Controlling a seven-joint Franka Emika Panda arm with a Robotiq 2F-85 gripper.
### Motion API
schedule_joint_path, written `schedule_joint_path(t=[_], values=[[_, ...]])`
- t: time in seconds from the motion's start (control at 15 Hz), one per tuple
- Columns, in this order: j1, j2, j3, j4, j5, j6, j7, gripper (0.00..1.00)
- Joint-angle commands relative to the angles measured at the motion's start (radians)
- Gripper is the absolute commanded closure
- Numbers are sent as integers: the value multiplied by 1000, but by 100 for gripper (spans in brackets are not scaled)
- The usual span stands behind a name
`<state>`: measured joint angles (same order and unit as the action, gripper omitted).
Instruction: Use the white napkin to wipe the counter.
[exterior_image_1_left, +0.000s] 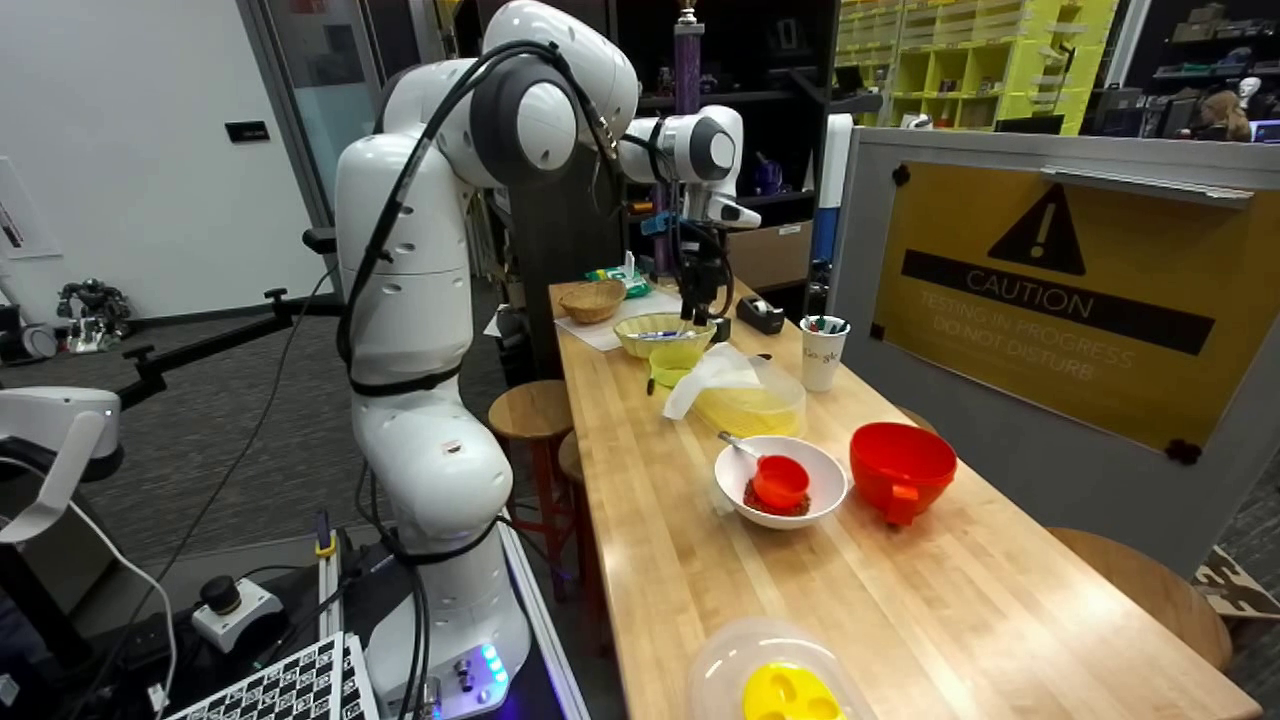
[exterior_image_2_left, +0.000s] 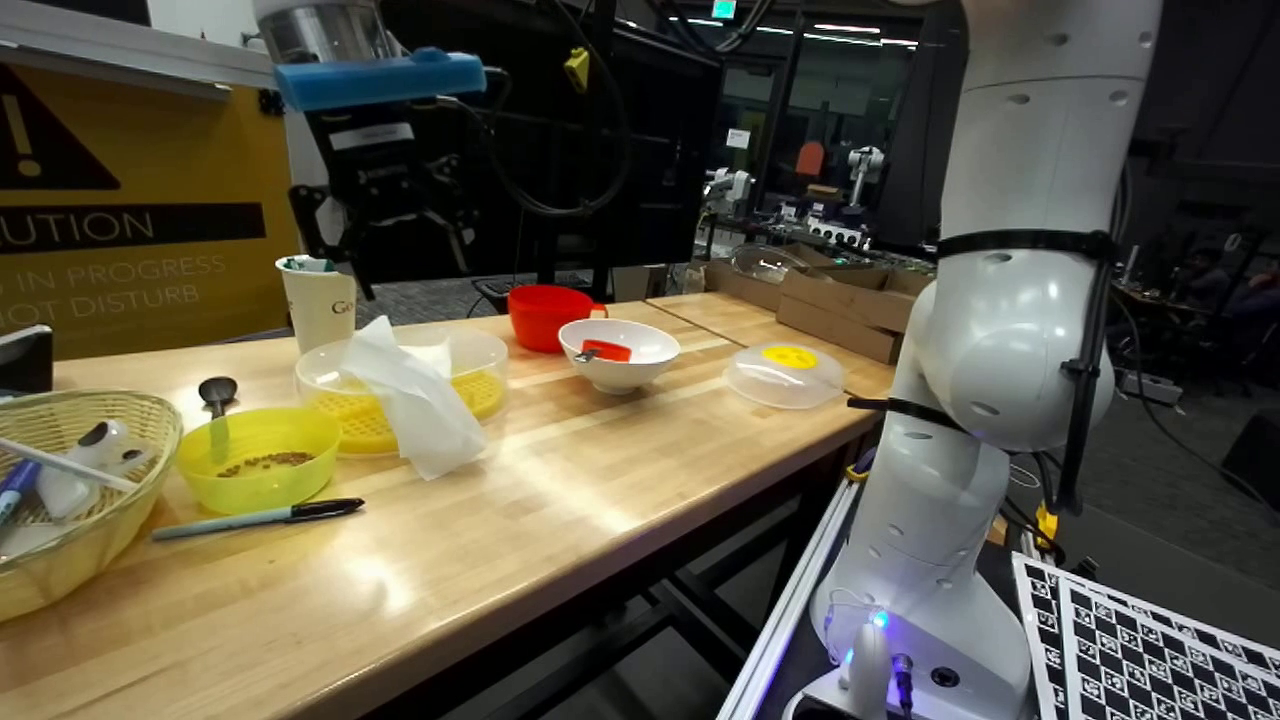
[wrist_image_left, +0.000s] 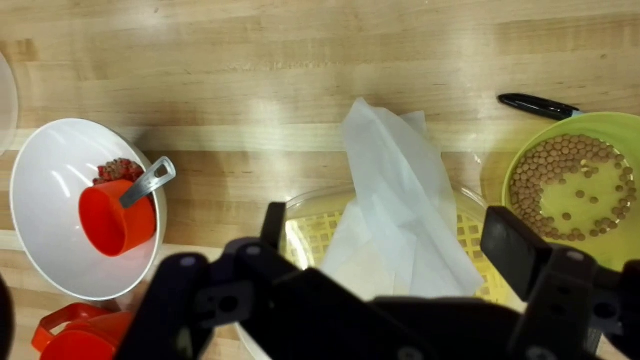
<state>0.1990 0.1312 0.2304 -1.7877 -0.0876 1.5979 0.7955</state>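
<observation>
The white napkin lies crumpled across a transparent round container with a yellow grid inside. One end hangs over the rim toward the wooden counter. The napkin also shows in both exterior views. My gripper is open and empty, with its fingers spread wide on either side of the napkin in the wrist view. In an exterior view the gripper hangs above the container and napkin, apart from them. It also shows over the far part of the counter, fingertips hard to make out.
A yellow bowl with brown beads and a marker are beside the container. A white bowl holds a red scoop. A red cup, a paper cup, a basket and a plastic lid also stand around.
</observation>
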Motion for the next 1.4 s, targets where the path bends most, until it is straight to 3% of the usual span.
schedule_joint_path(t=[0.0, 0.87, 1.33], values=[[19, 1, -19, 5, -2, -5, -2, 0], [20, 5, -18, 11, 1, -1, -17, 0], [25, 39, -17, -17, 10, 155, -92, 0]])
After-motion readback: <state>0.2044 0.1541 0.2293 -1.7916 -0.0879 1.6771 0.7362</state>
